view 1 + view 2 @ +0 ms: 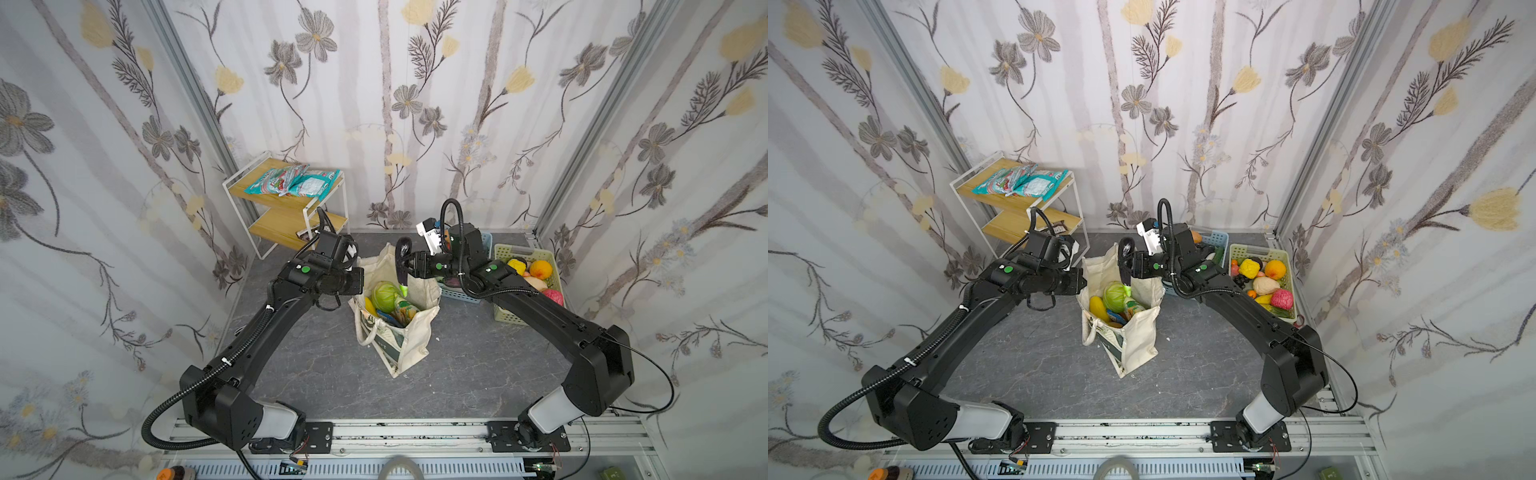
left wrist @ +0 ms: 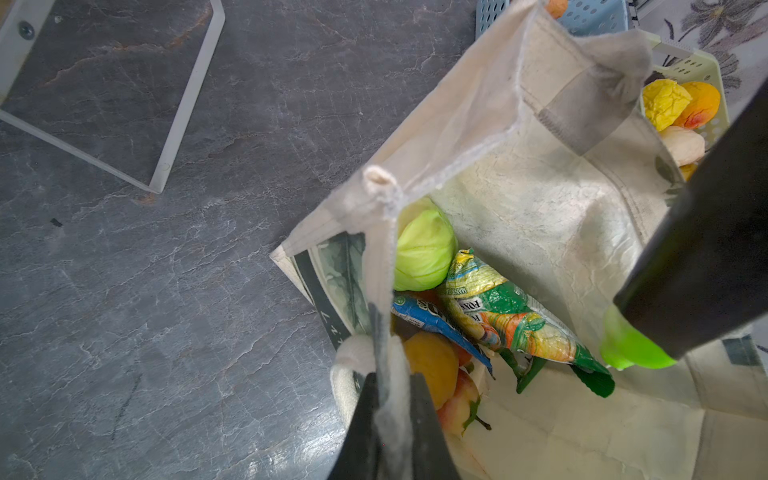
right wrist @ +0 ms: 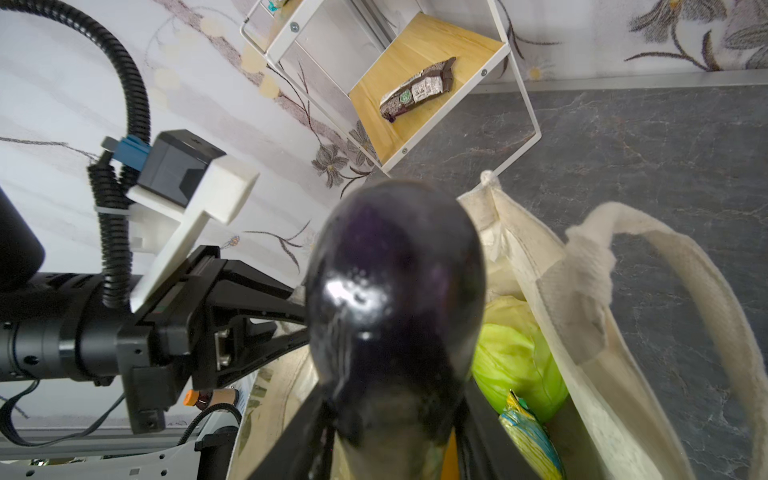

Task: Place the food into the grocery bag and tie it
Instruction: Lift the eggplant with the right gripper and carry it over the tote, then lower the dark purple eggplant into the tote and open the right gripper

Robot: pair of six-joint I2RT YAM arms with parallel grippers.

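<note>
**Eggplant held stalk-down over the open grocery bag**

You are working on a dark grey, slate-patterned tabletop (image 1: pixel 478 365). It is boxed in on three sides by pale wallpaper (image 1: pixel 415 104) printed with grey and yellow flowers. A metal rail (image 1: pixel 415 430) carrying both arm bases runs along the front edge.

The grocery bag (image 1: pixel 415 336) stands upright near the middle of the tabletop, mouth open upward, its dark green band facing the rail. Behind the bag and to its left stands a white-framed shelf rack (image 1: pixel 286 220) with teal snack packets (image 1: pixel 295 180) on its top board. Just right of the bag sits a blue basket (image 1: pixel 459 294). Beyond that is a pale green basket (image 1: pixel 513 251) of toy produce (image 1: pixel 540 269).

Your left gripper (image 2: pixel 390 411) is pressed together on the bag's rim, pinching the canvas on the side facing the rack. Your right gripper (image 1: pixel 408 265) reaches in from the basket side and clamps a dark purple eggplant (image 1: pixel 401 255) across its middle. The eggplant's long axis runs close to upright, with the rounded end up and the bright green stalk end down. The stalk points into the bag's mouth, near the wall on the basket side.

Inside the bag you can see a green cabbage (image 1: pixel 384 294), a green packet (image 2: pixel 511 320), a blue packet (image 2: pixel 432 320) and a yellow fruit (image 2: pixel 432 361). One strap handle (image 2: pixel 351 361) hangs down the bag's outside.
</note>
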